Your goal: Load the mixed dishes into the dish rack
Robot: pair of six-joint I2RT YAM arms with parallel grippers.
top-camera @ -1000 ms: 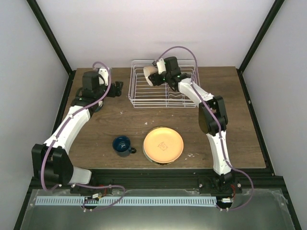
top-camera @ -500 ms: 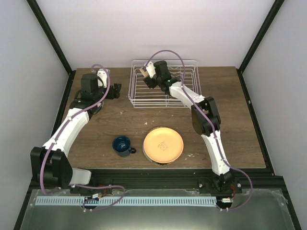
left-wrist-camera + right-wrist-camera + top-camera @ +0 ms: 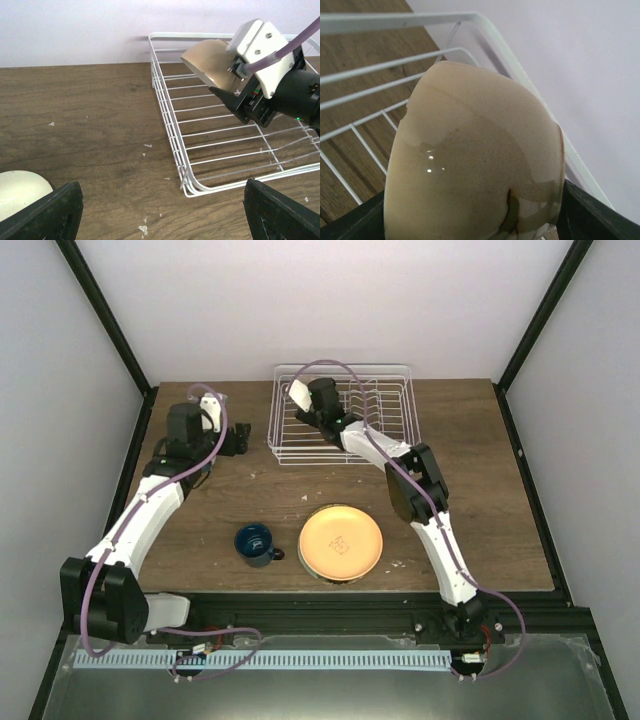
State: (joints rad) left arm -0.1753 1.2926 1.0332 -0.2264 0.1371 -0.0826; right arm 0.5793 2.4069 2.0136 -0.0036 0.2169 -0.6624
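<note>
The left gripper (image 3: 160,202) hovers with fingers spread wide over the table (image 3: 500,490), left of the dish rack (image 3: 390,435). Nearer the arm bases, a dark blue mug (image 3: 257,543) sits just beside an orange-yellow plate (image 3: 341,542). The right gripper (image 3: 230,80) pinches a tilted cream bowl (image 3: 475,160) at the rack's far-left corner.

L arm (image 3: 140,520) reaches fwd on the left, elbow bent, wrist turned to the right. L gripper (image 3: 243,437) sits high & roughly level, its 2 fingers (image 3: 50,215) spread wide w/ nothing btwn them. R arm (image 3: 445,550) rises from base, bends at elbow, forearm stretched fwd & left. R gripper (image 3: 303,400) clamped on cream bowl (image 3: 470,150), bowl tilted.
</note>
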